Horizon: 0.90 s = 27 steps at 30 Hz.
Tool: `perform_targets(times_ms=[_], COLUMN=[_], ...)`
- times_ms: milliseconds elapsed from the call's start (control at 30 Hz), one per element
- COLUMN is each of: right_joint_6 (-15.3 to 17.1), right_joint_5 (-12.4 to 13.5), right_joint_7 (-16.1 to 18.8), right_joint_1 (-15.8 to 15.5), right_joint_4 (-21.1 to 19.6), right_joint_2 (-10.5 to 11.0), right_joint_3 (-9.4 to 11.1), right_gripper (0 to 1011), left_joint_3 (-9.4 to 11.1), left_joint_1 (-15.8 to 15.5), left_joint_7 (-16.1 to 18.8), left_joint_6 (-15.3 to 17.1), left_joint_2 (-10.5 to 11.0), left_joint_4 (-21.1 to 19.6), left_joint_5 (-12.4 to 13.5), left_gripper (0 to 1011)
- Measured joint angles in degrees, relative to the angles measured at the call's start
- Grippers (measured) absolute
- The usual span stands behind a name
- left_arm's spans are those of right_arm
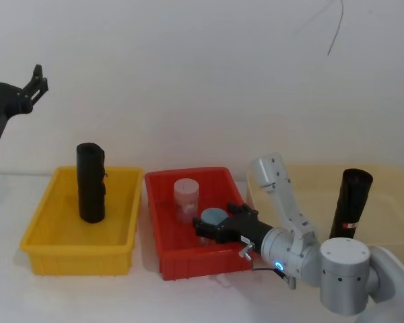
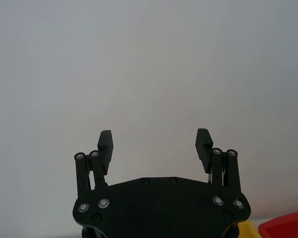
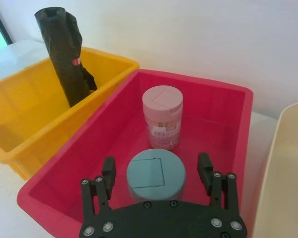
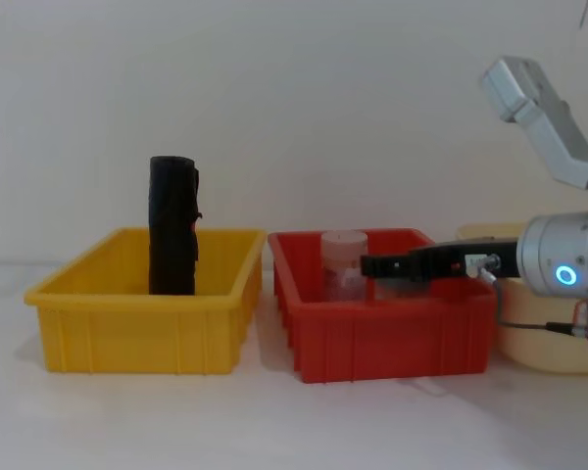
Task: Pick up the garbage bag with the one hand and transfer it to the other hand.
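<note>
Right gripper (image 1: 196, 230) hovers, fingers apart, straddling the teal jar (image 1: 213, 215). The garbage bag (image 1: 353, 202) stands upright, well off to those fingers' right. Left gripper (image 2: 155, 141) is raised, fingers apart.

1. A plain white wall (image 1: 188, 74) stands beyond the claws, evenly lit.
2. A thin dark wire (image 1: 335, 30) hangs on it, upper right.
3. A white tabletop (image 4: 274, 421) spreads beneath.

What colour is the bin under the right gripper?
Red, best in the right wrist view; the open right gripper hovers over it.
</note>
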Motion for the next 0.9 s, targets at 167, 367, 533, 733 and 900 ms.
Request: perform_targets(times_ms=[167, 367, 533, 733, 900], right_joint_6=[0.04, 0.59, 0.85, 0.92, 0.78], right_joint_5=[0.08, 0.12, 0.12, 0.16, 0.18], right_joint_7=[0.26, 0.33, 0.34, 0.30, 0.19], right_joint_1=[0.33, 0.72, 0.80, 0.71, 0.70], right_joint_4=[0.55, 0.97, 1.08, 0.88, 0.33], right_joint_2=[-0.15, -0.22, -0.27, -0.30, -0.25], right_joint_3=[-0.33, -0.74, -0.89, -0.90, -0.74], right_gripper=[955, 800, 651, 650, 651], left_joint_3=[0.00, 0.00, 0.00, 0.00, 0.00], left_joint_1=[0.00, 0.00, 0.00, 0.00, 0.00], left_joint_7=[0.00, 0.00, 0.00, 0.00, 0.00], left_joint_6=[0.00, 0.00, 0.00, 0.00, 0.00], left_joint_2=[0.00, 0.00, 0.00, 0.00, 0.00], left_joint_4=[0.00, 0.00, 0.00, 0.00, 0.00], left_joint_5=[0.00, 0.00, 0.00, 0.00, 0.00], left_gripper=[1001, 1001, 1001, 1001, 1001])
